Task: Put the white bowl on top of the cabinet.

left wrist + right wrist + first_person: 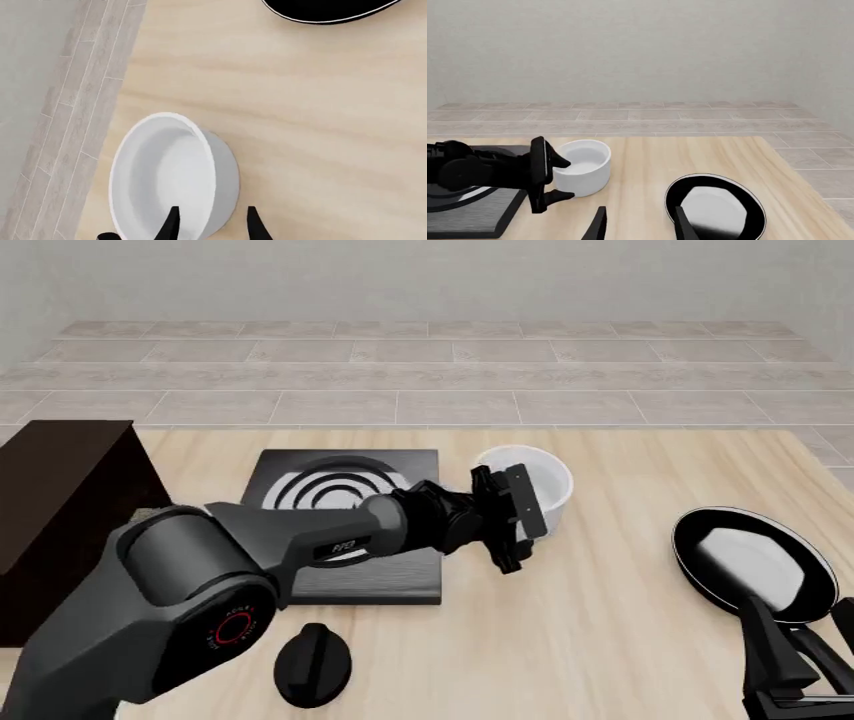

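the white bowl (pixel 531 486), deep, glossy, straight-sided, stands upright at centre frame, right of the stove plate (pixel 350 522). left gripper (pixel 514 520) straddles its near wall, spread; right gripper (pixel 639 224) released.

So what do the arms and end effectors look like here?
Both are dark grey to black, with rounded glossy links. The left arm has a red ring marking on its joint cap and small white lettering on its forearm. The end effectors carry thin, tapering black fingers. No cables show.

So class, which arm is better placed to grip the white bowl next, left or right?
Left. The left gripper already straddles the white bowl's wall with its jaws open. The right gripper hangs back near the pan, away from the bowl.
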